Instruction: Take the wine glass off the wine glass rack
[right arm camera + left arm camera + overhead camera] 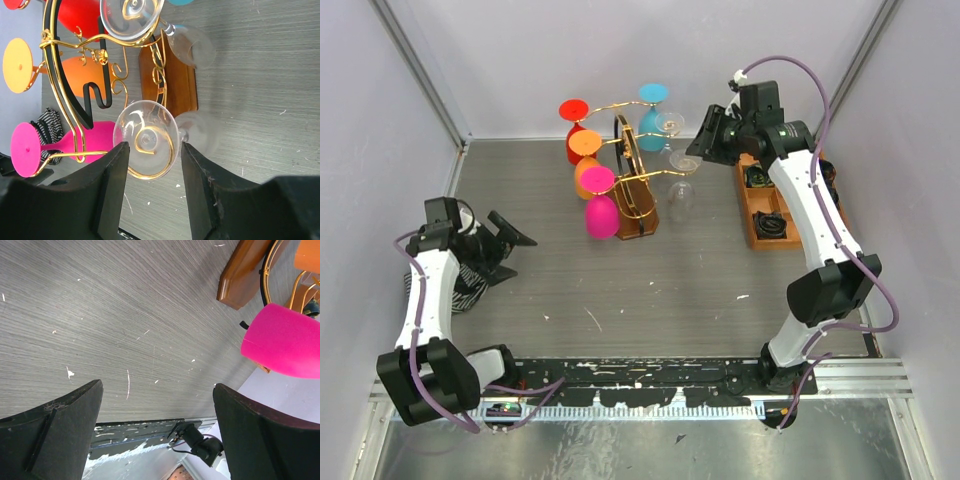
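The gold wire wine glass rack (632, 170) stands on its brown wooden base (170, 75) at the table's back middle. Red, orange, pink (601, 215) and blue glasses hang on it, plus two clear wine glasses. My right gripper (152, 145) is open, level with the nearer clear wine glass (680, 185). In the right wrist view that glass's round foot (145, 132) hangs on a gold scroll and shows between my fingers (112, 190), which are not clamped on it. My left gripper (157, 390) is open and empty, low at the left, with the pink glass (285, 342) ahead of it.
An orange-brown compartment tray (750, 215) with dark items lies under my right arm at the right. A striped cloth (470, 285) lies beside my left arm. Grey walls close the left, back and right sides.
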`<action>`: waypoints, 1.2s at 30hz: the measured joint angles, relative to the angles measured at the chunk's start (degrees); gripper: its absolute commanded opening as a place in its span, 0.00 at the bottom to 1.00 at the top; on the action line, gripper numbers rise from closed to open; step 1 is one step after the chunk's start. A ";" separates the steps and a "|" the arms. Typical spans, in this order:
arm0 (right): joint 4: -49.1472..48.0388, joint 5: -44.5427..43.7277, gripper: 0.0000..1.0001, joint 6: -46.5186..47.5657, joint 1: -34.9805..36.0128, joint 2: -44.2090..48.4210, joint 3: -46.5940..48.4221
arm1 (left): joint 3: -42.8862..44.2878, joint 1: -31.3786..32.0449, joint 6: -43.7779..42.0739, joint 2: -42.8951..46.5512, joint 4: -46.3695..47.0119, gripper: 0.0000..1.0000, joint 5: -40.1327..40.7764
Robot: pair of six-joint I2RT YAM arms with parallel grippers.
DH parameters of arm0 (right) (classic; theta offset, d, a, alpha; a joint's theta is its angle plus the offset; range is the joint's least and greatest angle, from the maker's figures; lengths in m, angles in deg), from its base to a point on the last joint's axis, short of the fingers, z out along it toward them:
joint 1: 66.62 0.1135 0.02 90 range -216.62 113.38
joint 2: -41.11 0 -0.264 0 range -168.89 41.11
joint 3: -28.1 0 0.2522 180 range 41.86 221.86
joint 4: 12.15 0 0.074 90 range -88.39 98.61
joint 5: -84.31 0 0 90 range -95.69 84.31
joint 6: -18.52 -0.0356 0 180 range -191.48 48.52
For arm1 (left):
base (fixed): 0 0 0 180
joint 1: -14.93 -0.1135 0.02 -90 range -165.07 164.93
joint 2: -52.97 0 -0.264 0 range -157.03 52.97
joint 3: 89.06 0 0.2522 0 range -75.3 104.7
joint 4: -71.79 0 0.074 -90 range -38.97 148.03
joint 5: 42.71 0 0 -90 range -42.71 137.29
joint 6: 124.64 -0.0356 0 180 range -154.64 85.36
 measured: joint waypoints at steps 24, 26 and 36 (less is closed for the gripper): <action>-3.69 4.79 0.35 -0.17 -1.14 0.20 -2.97 | -1.57 0.00 -0.02 0.72 -0.17 0.98 -0.94; -4.39 5.44 0.33 -0.35 -1.22 0.20 -3.23 | -1.57 0.00 -0.02 0.72 -0.17 0.98 -0.96; -6.86 9.20 0.16 -1.11 -2.25 0.17 -6.64 | -1.57 0.00 -0.09 0.72 -0.17 0.98 -1.14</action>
